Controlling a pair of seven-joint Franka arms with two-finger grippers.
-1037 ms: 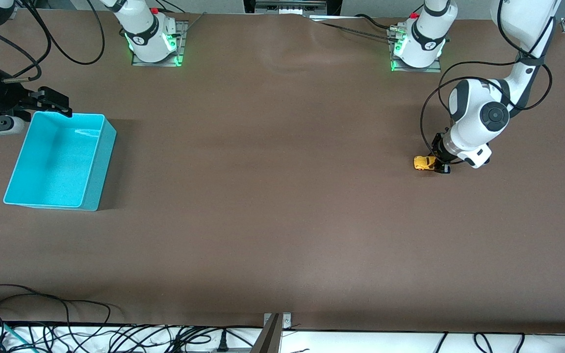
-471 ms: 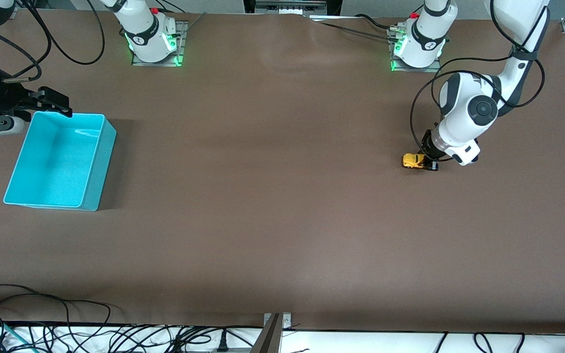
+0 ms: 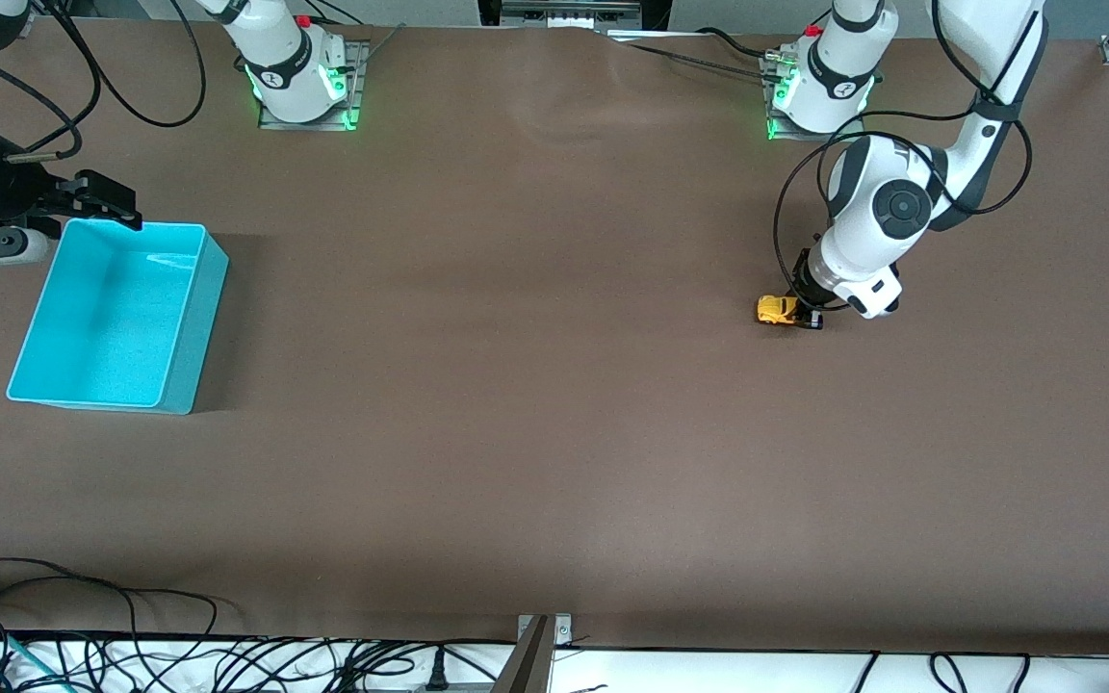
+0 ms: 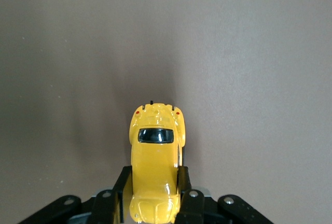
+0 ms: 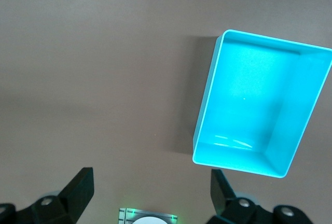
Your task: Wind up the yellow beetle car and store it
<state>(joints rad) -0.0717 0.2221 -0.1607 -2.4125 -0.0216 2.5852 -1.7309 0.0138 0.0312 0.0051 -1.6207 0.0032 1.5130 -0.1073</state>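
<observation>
You see the yellow beetle car (image 3: 778,310) at the right of the front view, a little above the middle, down on the brown table (image 3: 535,433). The left gripper (image 3: 808,316) is clamped on it: in the left wrist view the two black fingers (image 4: 182,182) press both sides of the car's body (image 4: 154,167) near one end, and the other end sticks out free.

The right gripper (image 3: 97,200) waits at the upper left of the front view, just over the top rim of the cyan bin (image 3: 184,322), with its fingers (image 5: 78,190) wide apart and nothing between them.

I think the winding pull is in progress. The hold covers only a short part of a smooth, rounded body, so the car can slip or turn between the fingers if you push down too hard. If the wheels lift from the table, the spring does not wind. If the fingers open with the car pointing away from the bin, it may run off the table.
</observation>
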